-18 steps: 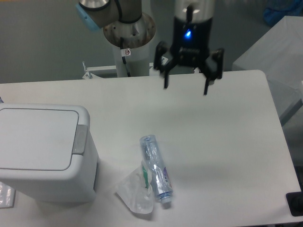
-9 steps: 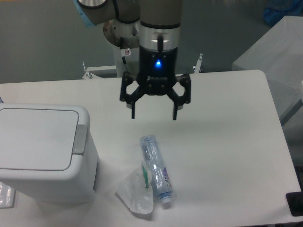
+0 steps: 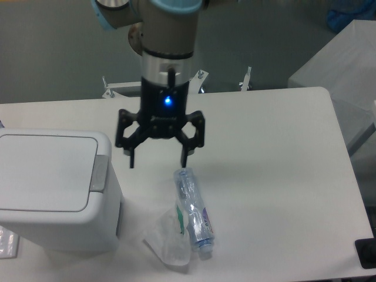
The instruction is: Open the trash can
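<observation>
Task not started as far as the lid goes: the trash can (image 3: 56, 188) sits at the left edge of the table (image 3: 276, 153), lid (image 3: 47, 172) flat and fully closed, grey push tab (image 3: 98, 174) on its right edge untouched. The gripper (image 3: 157, 160) hangs above the table just right of the can's top right corner, near the tab but apart from it, no contact visible. Fingers spread wide, nothing between them, so it's empty. Judgement: this is the approach phase; what's left is lining a fingertip up over the tab, pressing it, and letting the lid swing up. All of the actual opening is still to do. Contents of the can: cannot tell, lid is shut and the walls are opaque white. Outside it, a clear plastic bottle (image 3: 194, 209) lies on its side on the table to the right of the can, just below the gripper's right finger, cap end toward the camera, resting against a crumpled clear plastic wrapper (image 3: 167, 242). Bottle looks empty or near empty, hard to be sure through the glare. Both are loose on the table, not in any container.
</observation>
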